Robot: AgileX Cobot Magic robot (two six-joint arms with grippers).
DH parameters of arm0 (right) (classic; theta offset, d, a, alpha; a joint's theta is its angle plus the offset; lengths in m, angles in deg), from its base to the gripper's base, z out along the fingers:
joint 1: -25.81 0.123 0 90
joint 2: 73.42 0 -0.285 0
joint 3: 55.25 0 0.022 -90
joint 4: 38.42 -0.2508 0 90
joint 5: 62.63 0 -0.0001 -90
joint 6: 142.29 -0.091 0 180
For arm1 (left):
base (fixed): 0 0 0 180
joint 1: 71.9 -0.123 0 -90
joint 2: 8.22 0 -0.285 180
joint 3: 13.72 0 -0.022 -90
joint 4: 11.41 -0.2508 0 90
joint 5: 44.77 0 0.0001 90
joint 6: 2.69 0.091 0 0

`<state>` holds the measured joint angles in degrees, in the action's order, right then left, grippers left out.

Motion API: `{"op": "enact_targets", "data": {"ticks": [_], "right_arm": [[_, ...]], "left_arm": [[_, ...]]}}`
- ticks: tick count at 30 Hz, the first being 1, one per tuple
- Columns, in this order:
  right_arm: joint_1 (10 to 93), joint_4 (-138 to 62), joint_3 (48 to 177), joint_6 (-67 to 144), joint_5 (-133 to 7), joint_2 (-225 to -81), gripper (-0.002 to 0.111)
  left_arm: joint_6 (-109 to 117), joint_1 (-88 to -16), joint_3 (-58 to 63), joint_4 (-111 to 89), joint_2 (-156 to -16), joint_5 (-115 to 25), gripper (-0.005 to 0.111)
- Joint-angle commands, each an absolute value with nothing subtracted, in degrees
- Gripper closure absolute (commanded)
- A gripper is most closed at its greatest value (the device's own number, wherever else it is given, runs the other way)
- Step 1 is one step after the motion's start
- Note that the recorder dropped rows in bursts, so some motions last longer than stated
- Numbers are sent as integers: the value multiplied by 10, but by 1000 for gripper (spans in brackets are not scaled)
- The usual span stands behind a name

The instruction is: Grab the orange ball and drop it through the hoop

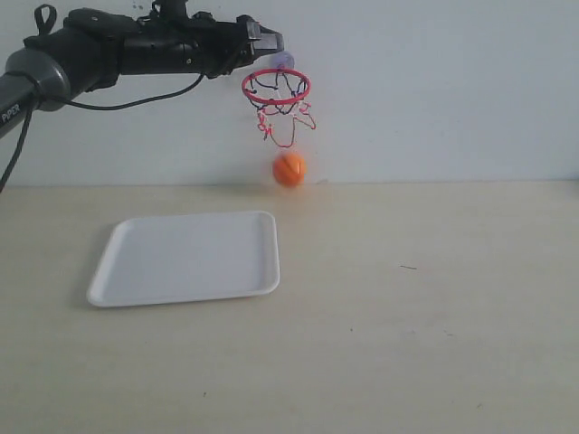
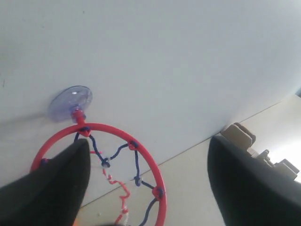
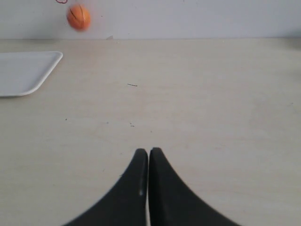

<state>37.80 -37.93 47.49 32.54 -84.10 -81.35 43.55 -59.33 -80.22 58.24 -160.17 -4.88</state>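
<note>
1. The exterior view alone takes in the whole scene. The orange ball hangs just under the dangling net of the hoop, touching neither net nor bench. Its outline is blurred.
2. In that view the hoop sits on the far wall. The white tray lies on the bench to the near left of it, with nothing on it.
3. Only the left wrist view shows the left pincer plainly. It is released, its two dark fingers spread wide with nothing between them, over the red ring.
4. The same view shows the clear suction cup pressed to the wall; it is only a faint smudge in the exterior view.
5. The ball is not plainly seen from the left wrist, and the ring's lower part is cut off by the frame.
6. The right pincer appears only in its own wrist view. It is clenched, tips touching and grasping nothing, low over bare bench on the right.
7. From there the ball shows far off to the left against the wall, above the bench's far edge, with the right end of the tray visible.
8. In that view the hoop is cut off, apart from a scrap of red net.
</note>
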Motion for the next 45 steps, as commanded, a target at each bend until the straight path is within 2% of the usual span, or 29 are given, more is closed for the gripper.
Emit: {"op": "enact_targets", "data": {"ticks": [1, 4, 6, 10, 20, 23, 28, 37, 45], "right_arm": [[378, -379, 475, 327, -836, -812, 108], [378, -379, 475, 327, -836, -812, 108], [378, -379, 475, 327, -836, -812, 108], [378, -379, 475, 327, -836, -812, 108], [378, -379, 475, 327, -836, -812, 108], [378, -379, 475, 327, -836, -812, 108], [378, -379, 475, 327, -836, -812, 108], [378, -379, 475, 327, -836, -812, 108], [378, -379, 475, 327, -836, -812, 108]], "left_arm": [[432, -593, -805, 575, -1605, -31, 40], [429, -597, -805, 549, -1598, 3, 44], [398, -604, -805, 516, -1590, 24, 57], [372, -621, -805, 491, -1572, 72, 102], [279, -668, -805, 367, -1540, 250, 103], [248, -670, -801, 361, -1537, 252, 103], [179, -666, -719, 313, -1495, 252, 103], [207, -663, -442, 275, -1327, 239, 103], [241, -644, -33, 335, -1083, -47, 103]]}}
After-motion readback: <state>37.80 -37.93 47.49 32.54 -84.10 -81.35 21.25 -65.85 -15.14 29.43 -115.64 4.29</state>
